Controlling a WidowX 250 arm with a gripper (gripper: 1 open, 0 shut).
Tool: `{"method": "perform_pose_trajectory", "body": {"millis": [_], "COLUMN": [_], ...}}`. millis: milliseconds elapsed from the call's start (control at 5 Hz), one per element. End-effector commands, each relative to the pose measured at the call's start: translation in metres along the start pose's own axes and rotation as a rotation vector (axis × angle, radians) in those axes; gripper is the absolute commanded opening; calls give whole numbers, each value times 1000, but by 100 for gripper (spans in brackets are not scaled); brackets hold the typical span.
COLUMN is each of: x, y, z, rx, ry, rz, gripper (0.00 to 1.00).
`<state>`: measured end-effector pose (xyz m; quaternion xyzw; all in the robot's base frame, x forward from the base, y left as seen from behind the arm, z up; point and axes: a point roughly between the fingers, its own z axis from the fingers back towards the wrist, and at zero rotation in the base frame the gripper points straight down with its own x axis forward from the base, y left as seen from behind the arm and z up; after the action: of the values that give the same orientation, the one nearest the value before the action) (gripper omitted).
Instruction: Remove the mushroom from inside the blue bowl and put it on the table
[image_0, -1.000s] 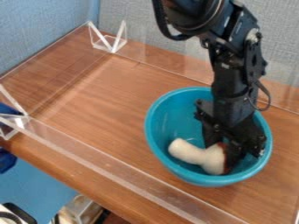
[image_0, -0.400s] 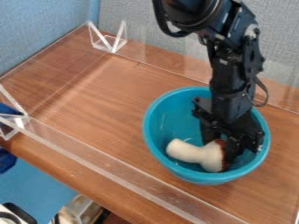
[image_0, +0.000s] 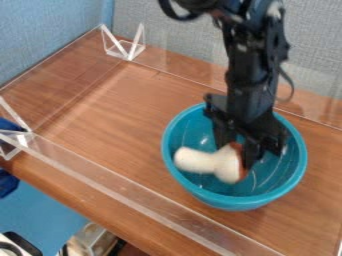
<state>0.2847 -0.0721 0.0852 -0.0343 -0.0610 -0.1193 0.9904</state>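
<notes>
The blue bowl sits on the table at the right front. My gripper hangs over the bowl's middle, shut on the mushroom. The mushroom lies sideways, its cream stem pointing left toward the bowl's near-left rim and its reddish-brown cap pinched between the fingers. It is lifted above the bowl's floor. The black arm rises from the gripper toward the top of the view.
A low clear acrylic wall runs along the table's front and left edges, with white brackets at the back and the left corner. Bare wood lies left of the bowl.
The gripper has risen and shifted left with the mushroom, which has come up off the bowl's floor to rim height. The bowl has stayed in place.
</notes>
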Motion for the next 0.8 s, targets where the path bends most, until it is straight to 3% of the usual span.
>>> {"method": "perform_pose_trajectory", "body": {"millis": [0,200,400,600], "x": [14,15,5,-9], "y": [16,54,96,118], "z": [50,68,68,62], "rx": [23,75,125,163], "ry": [-119,-136,-118,-84], "rz": [78,224,372,461], "gripper": [0,0,0,0]}}
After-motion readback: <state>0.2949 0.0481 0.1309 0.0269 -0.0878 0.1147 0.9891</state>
